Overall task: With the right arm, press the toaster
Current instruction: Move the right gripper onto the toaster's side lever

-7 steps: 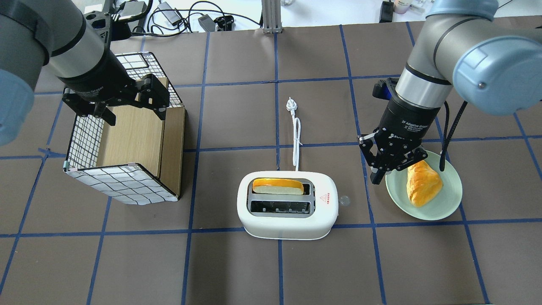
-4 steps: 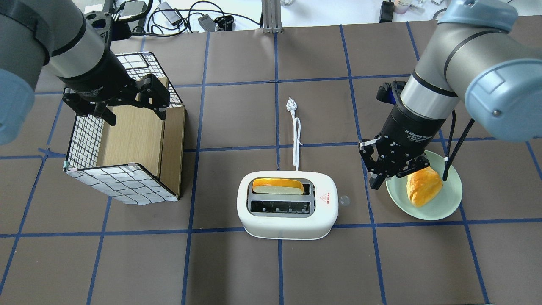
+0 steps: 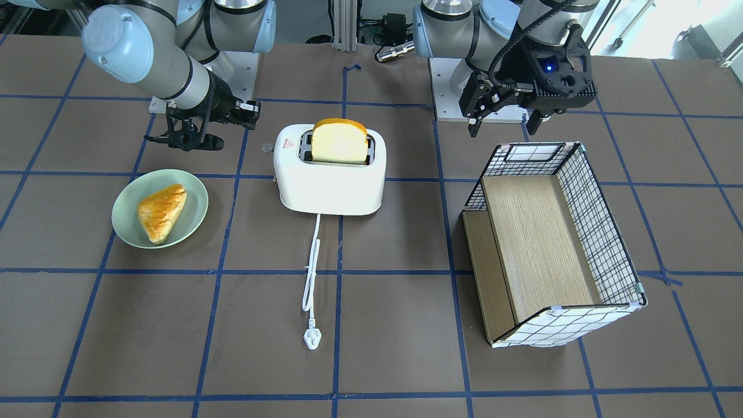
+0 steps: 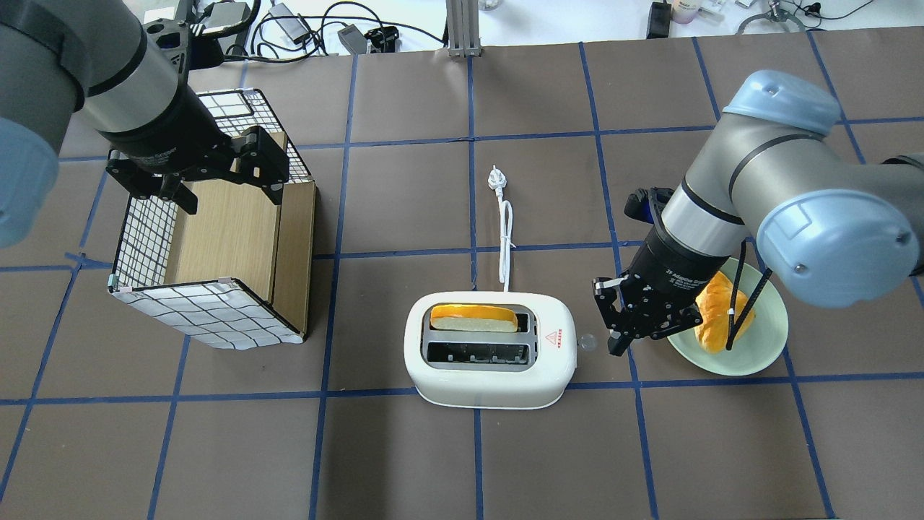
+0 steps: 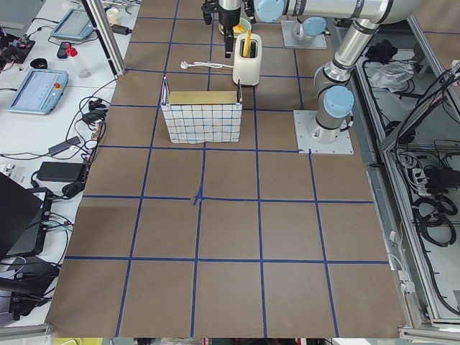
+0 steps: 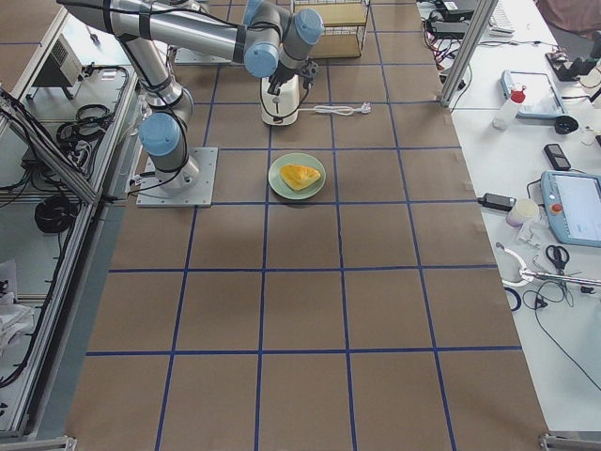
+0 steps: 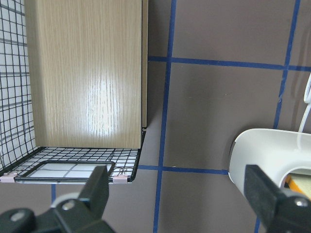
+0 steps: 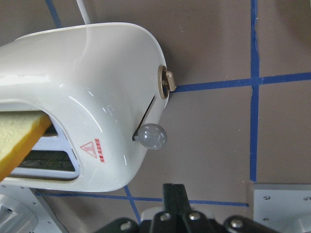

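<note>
**Right arm closing on toaster lever**

The right gripper (image 4: 619,347) is swinging off the plate (image 4: 766,355) and dropping toward the toaster (image 4: 491,372), where a second ago it was hanging over the plate's rim. Its fingers are pressed together with nothing between them. They are hovering just beside the grey knob (image 4: 586,341) on the toaster's right end, not yet touching it.

The toaster is sitting mid-table, nearest the robot, with one slice (image 4: 473,318) standing in its far slot. Its smooth white shell is probably light, so a sideways shove is likely to skid it. The press is best made straight down on top of the small round knob, which looks slippery under the fingertips.

A red warning triangle (image 4: 556,337) with red lettering too small to read is showing on top. White print on the gripper body is reading "2F Adaptive" in part.

A pastry (image 4: 711,325) is lying on the plate. Farther back, the cord (image 4: 507,238) is trailing to its loose plug (image 4: 496,178). The left gripper (image 4: 227,189), fingers spread and empty, is hanging over the basket (image 4: 209,312).
</note>
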### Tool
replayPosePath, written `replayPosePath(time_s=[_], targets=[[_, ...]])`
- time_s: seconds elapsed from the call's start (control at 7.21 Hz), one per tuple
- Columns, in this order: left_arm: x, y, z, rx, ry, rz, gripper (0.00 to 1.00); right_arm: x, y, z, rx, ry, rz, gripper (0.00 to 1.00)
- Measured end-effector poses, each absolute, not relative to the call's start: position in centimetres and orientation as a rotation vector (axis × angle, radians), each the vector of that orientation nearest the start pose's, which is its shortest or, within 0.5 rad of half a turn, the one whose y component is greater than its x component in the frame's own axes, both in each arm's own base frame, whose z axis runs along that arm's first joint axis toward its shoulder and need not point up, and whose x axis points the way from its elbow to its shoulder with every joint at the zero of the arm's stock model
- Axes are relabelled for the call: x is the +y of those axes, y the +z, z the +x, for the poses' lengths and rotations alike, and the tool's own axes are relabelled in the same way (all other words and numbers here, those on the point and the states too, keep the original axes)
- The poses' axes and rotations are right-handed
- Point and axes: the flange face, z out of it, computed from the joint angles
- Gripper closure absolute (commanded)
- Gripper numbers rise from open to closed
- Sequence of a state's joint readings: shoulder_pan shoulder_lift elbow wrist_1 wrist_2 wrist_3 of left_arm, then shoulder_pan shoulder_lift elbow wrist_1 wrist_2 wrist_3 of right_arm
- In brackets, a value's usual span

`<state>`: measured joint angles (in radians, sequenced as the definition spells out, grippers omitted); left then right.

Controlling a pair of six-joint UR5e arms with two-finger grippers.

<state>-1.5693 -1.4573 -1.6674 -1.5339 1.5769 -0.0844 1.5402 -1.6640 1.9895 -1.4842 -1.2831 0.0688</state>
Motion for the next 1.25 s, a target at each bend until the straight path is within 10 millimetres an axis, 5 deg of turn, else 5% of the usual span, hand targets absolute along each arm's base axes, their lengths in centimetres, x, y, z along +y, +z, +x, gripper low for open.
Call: replayPosePath(time_s=[1.25], targets=[[-44.9,49.7,-13.2,3.134,-0.085,-0.135,0.0,-40.3,32.2,15.7,2.746,0.484,0.216,1.0]])
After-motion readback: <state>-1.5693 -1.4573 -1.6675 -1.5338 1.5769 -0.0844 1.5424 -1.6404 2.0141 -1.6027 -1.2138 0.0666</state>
